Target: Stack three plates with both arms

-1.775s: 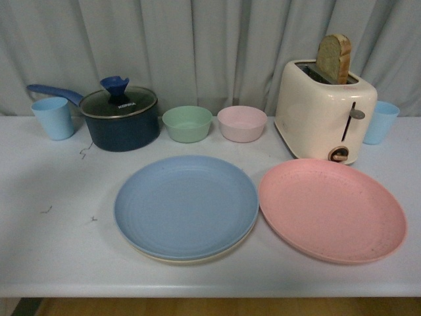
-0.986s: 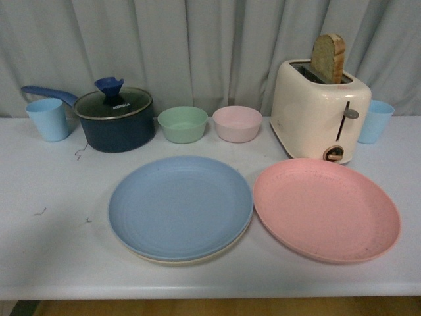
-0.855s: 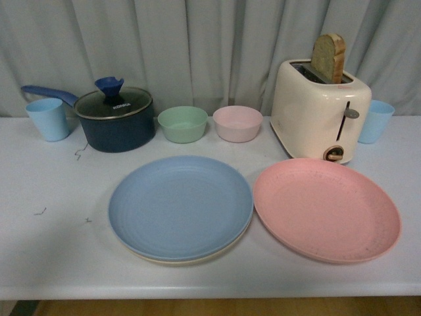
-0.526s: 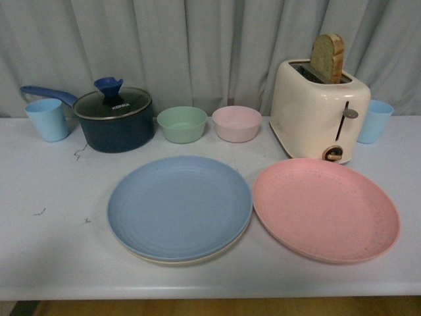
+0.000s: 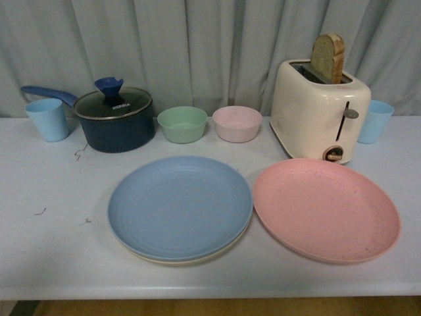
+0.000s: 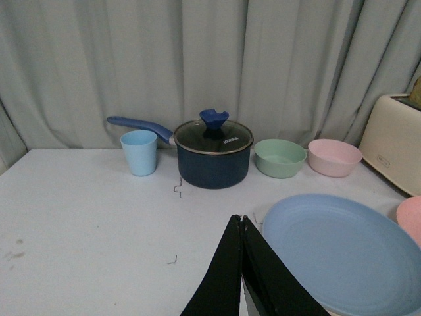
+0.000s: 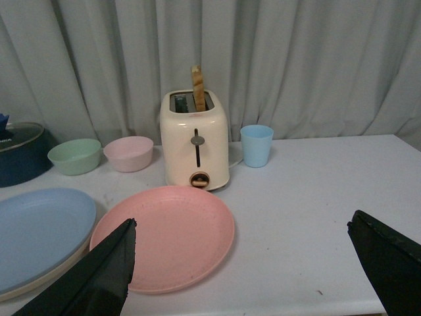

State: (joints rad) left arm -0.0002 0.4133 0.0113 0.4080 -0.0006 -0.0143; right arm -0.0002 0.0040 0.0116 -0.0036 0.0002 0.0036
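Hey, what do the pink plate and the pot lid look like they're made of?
Pink plate: probably plastic or a fibre composite, matte; dull, finely speckled surface without glare. Pot lid: seemingly glass, glossy; dark, see-through, with reflections and a metal-looking rim. Its blue knob could be plastic or silicone.

- light blue plate [image 5: 180, 207] lies flat, stacked on the beige plate [image 5: 184, 262], just a cream rim sliver peeking out
- pink plate [image 5: 327, 209] flat at its 3 o'clock, just beside

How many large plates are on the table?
3. The light blue plate lies on the cream plate, of which only the rim shows. The pink plate sits beside them on the right, in front of the toaster. None seems hidden.
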